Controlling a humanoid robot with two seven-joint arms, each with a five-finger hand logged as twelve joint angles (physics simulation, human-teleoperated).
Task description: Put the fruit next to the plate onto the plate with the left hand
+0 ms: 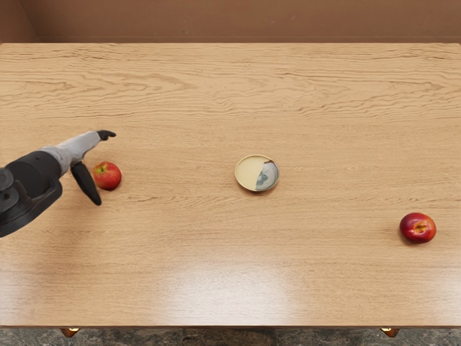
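A small red apple (107,175) lies on the wooden table (230,94) at the left. My left hand (92,160) comes in from the left edge and sits right beside the apple, fingers spread, one dark finger (86,183) pointing down just left of the fruit and another reaching up past it; nothing is held. A small round tan plate (257,173) with a grey patch rests near the table's middle, well right of the apple. A second red fruit (418,227) lies far right, apart from the plate.
The table's front edge runs along the bottom of the view, with a brown wall behind the far edge. Bare wood separates the apple from the plate.
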